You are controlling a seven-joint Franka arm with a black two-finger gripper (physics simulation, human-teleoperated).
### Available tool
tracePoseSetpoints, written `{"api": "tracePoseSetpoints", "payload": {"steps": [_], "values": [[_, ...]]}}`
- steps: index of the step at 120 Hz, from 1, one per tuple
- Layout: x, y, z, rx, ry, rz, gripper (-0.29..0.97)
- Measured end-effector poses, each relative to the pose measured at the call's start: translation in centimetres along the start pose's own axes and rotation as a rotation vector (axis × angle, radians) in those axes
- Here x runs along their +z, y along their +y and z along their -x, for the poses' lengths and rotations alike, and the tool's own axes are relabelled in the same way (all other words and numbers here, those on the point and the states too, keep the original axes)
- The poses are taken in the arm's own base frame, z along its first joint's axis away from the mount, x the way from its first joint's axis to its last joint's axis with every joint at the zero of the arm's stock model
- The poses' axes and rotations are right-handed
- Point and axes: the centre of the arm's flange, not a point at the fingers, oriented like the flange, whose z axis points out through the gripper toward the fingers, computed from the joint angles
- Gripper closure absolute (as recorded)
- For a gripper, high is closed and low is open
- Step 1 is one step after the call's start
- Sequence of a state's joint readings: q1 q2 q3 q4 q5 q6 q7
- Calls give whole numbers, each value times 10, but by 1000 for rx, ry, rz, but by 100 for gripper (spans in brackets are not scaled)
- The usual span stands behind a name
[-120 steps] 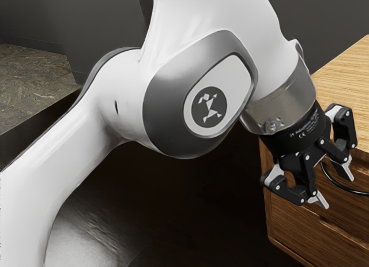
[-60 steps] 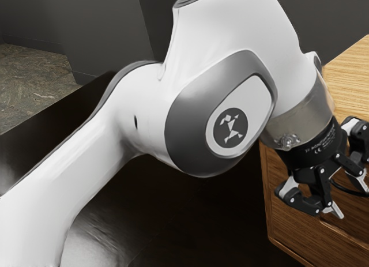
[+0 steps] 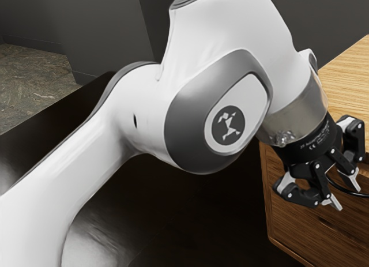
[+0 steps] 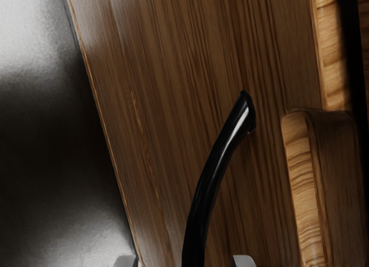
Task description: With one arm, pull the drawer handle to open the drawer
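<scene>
A wooden cabinet (image 3: 346, 76) stands at the exterior view's right, with its drawer front (image 3: 302, 224) facing my arm. A thin black curved handle (image 3: 356, 191) sticks out from that front. My black gripper (image 3: 345, 195) is open, with one finger on each side of the handle. In the wrist view the handle (image 4: 216, 169) runs up the wood grain of the drawer front (image 4: 161, 105). It passes between my two grey fingertips (image 4: 242, 260) with a gap on both sides.
A dark floor (image 3: 190, 232) lies below and to the exterior view's left of the cabinet. A stone-patterned surface (image 3: 29, 76) sits at the far left. My own large white arm (image 3: 173, 123) hides most of the middle. A second wooden panel edge (image 4: 300, 186) lies beside the handle.
My arm has swung toward the exterior view's right and lower, carrying the gripper over the handle. In the last half second the hand has lifted slightly. The fingers have stayed apart.
</scene>
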State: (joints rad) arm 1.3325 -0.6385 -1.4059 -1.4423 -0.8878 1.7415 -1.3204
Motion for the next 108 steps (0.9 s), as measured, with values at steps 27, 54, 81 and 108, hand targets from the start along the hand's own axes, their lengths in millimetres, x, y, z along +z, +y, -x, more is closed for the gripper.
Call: {"api": "tracePoseSetpoints", "payload": {"steps": [27, 54, 81, 108], "values": [[3, -1, 3, 13, 7, -4, 57], [1, -2, 9, 27, 6, -3, 58], [-10, -9, 11, 32, 1, 5, 59], [-15, -18, 11, 27, -6, 5, 58]]}}
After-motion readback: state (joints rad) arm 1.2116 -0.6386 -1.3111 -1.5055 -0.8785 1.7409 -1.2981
